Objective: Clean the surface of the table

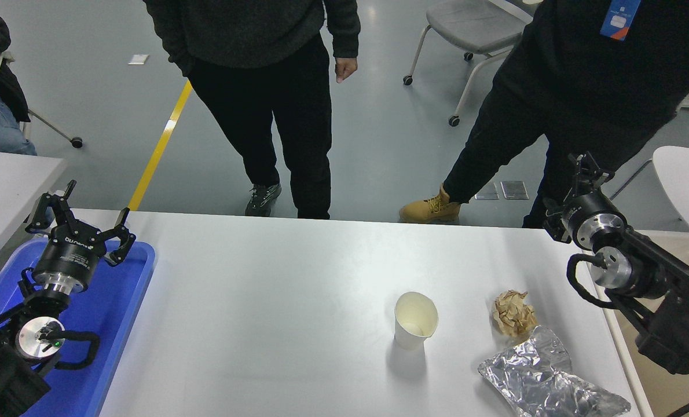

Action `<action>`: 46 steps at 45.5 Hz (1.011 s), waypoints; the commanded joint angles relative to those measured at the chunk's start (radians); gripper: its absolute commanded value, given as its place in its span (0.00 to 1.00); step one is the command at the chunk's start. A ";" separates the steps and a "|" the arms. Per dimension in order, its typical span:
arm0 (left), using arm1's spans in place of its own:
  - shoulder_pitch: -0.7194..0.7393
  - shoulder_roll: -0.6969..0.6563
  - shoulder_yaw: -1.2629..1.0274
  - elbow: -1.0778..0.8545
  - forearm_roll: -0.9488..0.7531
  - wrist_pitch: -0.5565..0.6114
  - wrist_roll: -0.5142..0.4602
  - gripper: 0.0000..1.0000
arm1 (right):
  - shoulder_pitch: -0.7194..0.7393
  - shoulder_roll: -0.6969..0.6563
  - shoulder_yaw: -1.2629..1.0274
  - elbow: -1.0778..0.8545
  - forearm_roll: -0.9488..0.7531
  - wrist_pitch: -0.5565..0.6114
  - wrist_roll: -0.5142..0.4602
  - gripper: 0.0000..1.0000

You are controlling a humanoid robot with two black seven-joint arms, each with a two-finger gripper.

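Observation:
The white table surface (263, 278) fills the lower half of the head view. On its right part stand an upright empty paper cup (416, 318), a crumpled brown paper ball (513, 313) and a crumpled silver foil bag (544, 376) at the front right. My right gripper (583, 174) is raised over the table's far right corner, well behind the paper ball, and shows dark against a person's dark trousers. My left gripper (83, 213) is open and empty, parked over the blue tray (121, 301) at the lower left.
A beige bin (663, 388) stands past the table's right edge, under my right arm. Two people in dark clothes stand at the far side, one at the middle (263, 87) and one at the right (582, 87) close to my right gripper. Another white table (8, 174) is at the left.

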 commanded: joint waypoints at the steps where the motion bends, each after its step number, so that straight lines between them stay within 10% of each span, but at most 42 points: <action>1: 0.000 0.000 0.000 -0.001 0.000 0.000 0.000 1.00 | 0.017 -0.018 -0.031 0.012 -0.003 0.003 0.000 1.00; 46: 0.000 0.000 0.000 -0.001 0.000 0.000 0.000 1.00 | 0.211 -0.316 -0.686 0.406 -0.834 0.133 0.000 1.00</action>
